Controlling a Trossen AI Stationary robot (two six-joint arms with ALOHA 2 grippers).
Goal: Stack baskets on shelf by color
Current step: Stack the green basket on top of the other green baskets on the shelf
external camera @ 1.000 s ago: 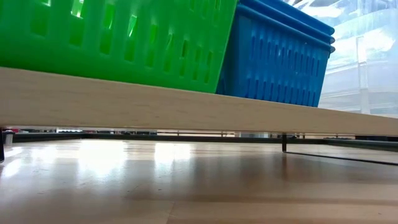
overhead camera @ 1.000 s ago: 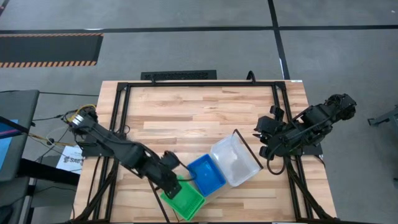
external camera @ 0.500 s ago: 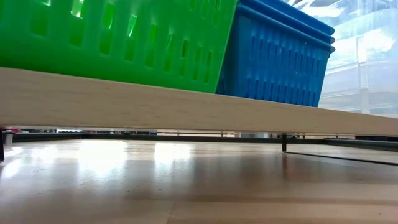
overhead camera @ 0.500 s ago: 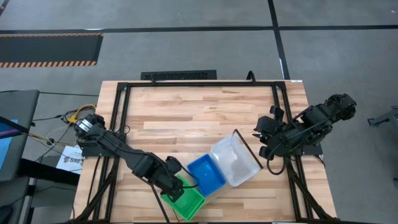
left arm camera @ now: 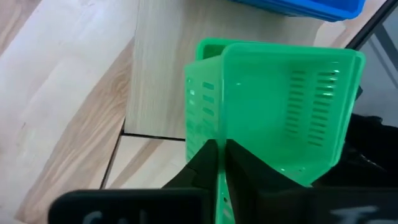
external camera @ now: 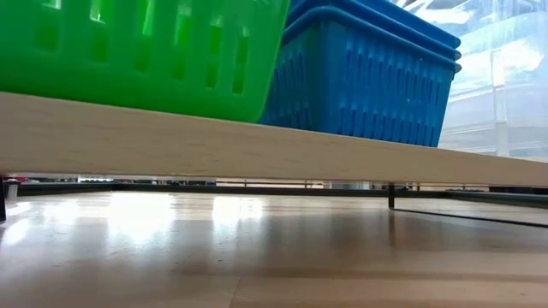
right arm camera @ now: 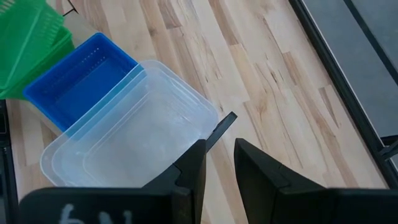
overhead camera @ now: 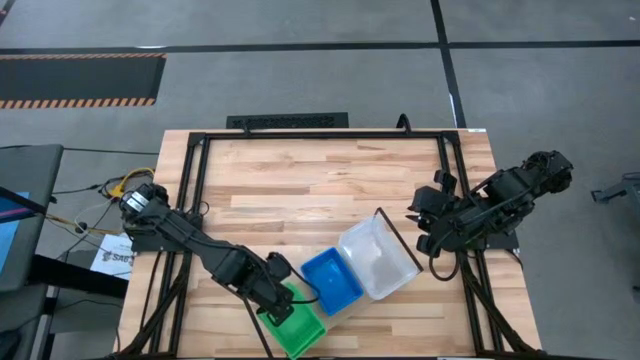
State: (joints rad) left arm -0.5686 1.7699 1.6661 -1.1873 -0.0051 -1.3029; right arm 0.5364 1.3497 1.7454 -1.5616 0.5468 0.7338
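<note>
One green basket (left arm camera: 283, 106) wall pinched by left end effector (left arm camera: 217, 163); right idle.

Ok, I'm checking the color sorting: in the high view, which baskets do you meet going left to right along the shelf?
Green basket → blue basket → clear basket.

The left arm reaches from the left edge of the worktop (overhead camera: 300, 170) diagonally toward the near side, its elbow low and its wrist angled down. Its left tool (left arm camera: 219, 163) is closed, the two dark fingers (left arm camera: 200, 163) pinched together on the thin wall of a green basket (left arm camera: 280, 106). The right arm sits folded at the right side, its right tool (right arm camera: 217, 163) pointing inward with fingers slightly parted, holding nothing.
</note>
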